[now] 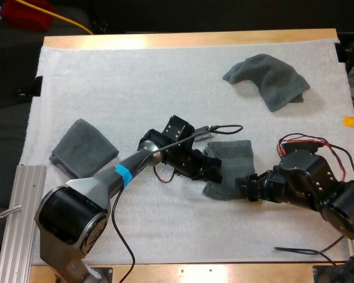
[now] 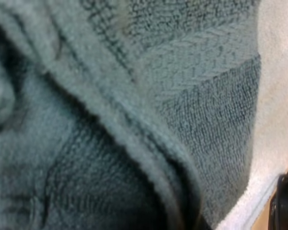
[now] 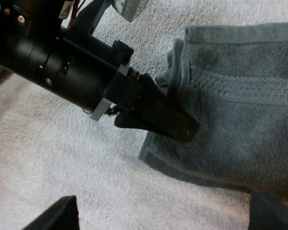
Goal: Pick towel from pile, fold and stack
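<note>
A dark grey-green towel [image 1: 235, 154] lies folded flat at the mat's middle. My left gripper [image 1: 214, 171] sits at its left edge, shut on the bunched hem; from its own wrist camera the towel's weave [image 2: 192, 96] is very close. In the right wrist view the left gripper [image 3: 181, 125] rests as one black wedge on the towel [image 3: 240, 105]. My right gripper [image 1: 242, 184] hovers at the towel's near right edge, its fingertips [image 3: 62, 213] spread wide and holding nothing. A crumpled towel [image 1: 270, 79] lies at the far right. A folded towel [image 1: 82, 147] sits at the left.
A white mat [image 1: 135, 82] covers the wooden table. A metal rail [image 1: 17, 212] runs along the near left edge. A loose black cable [image 1: 307, 252] lies on the mat near the right arm.
</note>
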`<state>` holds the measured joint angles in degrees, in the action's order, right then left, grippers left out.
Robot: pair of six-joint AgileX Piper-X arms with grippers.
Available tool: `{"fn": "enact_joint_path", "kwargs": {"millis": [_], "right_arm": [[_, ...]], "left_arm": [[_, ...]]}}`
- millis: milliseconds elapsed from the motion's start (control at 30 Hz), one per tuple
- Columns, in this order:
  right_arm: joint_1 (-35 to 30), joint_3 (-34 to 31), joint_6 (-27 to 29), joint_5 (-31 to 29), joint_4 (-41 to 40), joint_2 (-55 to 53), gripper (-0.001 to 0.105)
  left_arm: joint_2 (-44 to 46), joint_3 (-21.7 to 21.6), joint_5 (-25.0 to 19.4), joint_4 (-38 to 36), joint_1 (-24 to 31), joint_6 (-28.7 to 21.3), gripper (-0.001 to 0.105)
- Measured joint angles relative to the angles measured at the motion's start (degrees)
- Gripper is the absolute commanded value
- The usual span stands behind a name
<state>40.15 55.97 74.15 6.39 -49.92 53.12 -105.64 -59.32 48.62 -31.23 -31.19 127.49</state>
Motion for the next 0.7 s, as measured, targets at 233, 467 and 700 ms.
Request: {"fn": "enact_joint_path", "kwargs": {"millis": [233,467,700], "right_arm": [[0.0,0.0,0.0,0.0,0.0,0.0,0.069],[0.0,0.0,0.0,0.0,0.0,0.0,0.069],[0.0,0.0,0.0,0.0,0.0,0.0,0.069]], "left_arm": [[2.15,0.0,1.64,-0.26,0.01,-3.66,0.0],[7.86,-0.33,3.09,-0.26,2.49,-5.23,0.0],[12.13,-0.33,4.77,-0.48,7.64,-5.23,0.0]]}}
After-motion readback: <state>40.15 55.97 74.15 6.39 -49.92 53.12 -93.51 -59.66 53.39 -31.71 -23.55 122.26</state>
